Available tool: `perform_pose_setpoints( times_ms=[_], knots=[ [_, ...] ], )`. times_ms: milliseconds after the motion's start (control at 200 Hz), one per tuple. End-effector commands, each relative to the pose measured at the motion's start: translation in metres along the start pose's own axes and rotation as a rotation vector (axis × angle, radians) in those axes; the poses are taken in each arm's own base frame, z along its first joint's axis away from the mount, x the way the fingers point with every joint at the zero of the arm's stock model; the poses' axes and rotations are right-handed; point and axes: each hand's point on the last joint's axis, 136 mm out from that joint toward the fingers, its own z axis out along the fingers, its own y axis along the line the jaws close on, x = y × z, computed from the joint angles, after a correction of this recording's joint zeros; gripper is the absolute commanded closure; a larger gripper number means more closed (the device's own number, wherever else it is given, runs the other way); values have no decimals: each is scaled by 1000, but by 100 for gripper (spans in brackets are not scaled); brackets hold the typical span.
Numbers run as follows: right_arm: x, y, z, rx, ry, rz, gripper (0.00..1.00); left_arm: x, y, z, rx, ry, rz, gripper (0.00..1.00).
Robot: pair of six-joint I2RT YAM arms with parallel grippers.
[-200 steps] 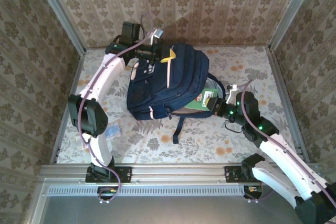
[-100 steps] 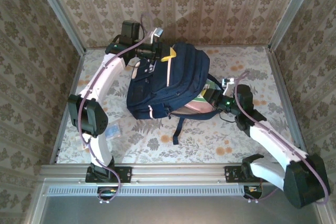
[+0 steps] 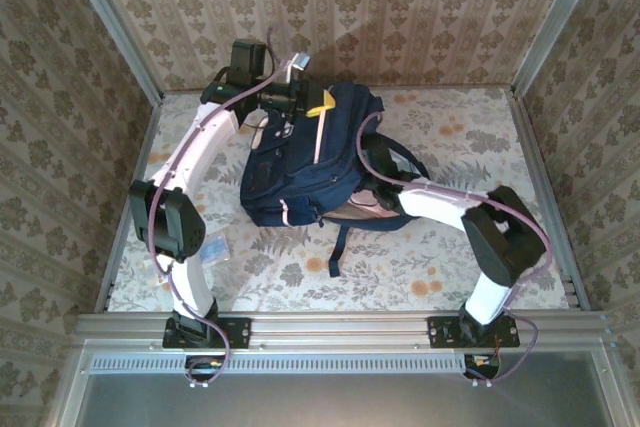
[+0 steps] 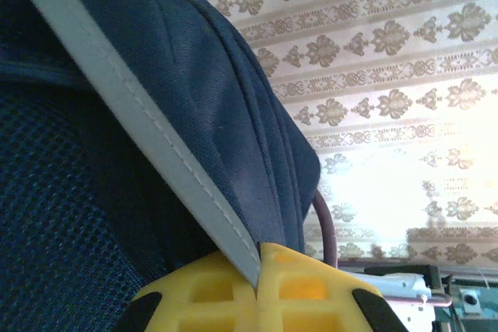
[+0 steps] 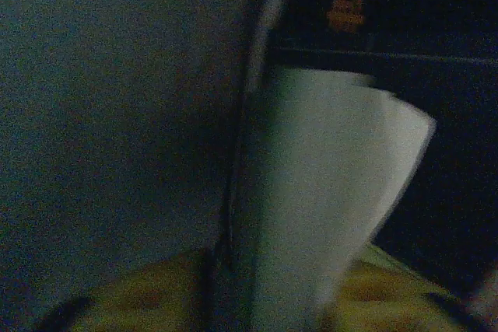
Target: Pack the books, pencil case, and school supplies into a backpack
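From here the left gripper point(image 4: 257, 274) pinches the backpack's point(image 3: 300, 169) pale stripe point(image 4: 156, 145), holding its mouth up, while the right gripper point(image 5: 272, 301) sits deep inside, a pale book point(image 5: 327, 184) between its fingers, grip impossible to tell; next, I'd say, release and back out.

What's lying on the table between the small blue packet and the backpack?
Nothing; the top view shows bare floral table between the blue packet and the backpack.
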Motion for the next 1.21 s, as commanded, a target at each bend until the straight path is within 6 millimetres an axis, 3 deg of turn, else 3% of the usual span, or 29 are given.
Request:
perform_pose_setpoints(
  times_ms=[0,65,145,410,565,635,690,780,880,985,1110,1200],
  knots=[
    [-4,16,8,-69,-64,10,36,18,-99,-25,167,-8,309,100],
    [-11,28,-5,-100,-95,-33,22,16,-96,-25,165,-9,303,100],
    [-18,36,-24,-88,-119,-119,12,12,-92,-27,157,-19,293,100],
    [-42,33,-76,-198,-112,-87,6,2,-83,-40,136,-66,268,100],
    [-47,5,-102,-81,-141,-101,6,1,-77,-43,124,-79,254,100],
    [-49,-19,-114,39,-170,-107,6,1,-72,-42,115,-81,245,100],
    [-55,-27,-139,140,-233,-138,8,1,-67,-41,102,-82,236,100],
    [-67,-65,-192,429,-380,-125,9,1,-53,-37,56,-92,220,100],
    [-76,-77,-249,578,-540,-152,11,4,-27,-18,-26,-88,180,92],
    [-78,-70,-283,603,-625,-194,12,16,6,18,-89,-58,145,88],
    [-75,-62,-294,596,-617,-234,12,42,48,68,-144,27,83,83],
    [-69,-60,-287,562,-576,-247,12,52,70,85,-196,43,59,72]
  ],
)
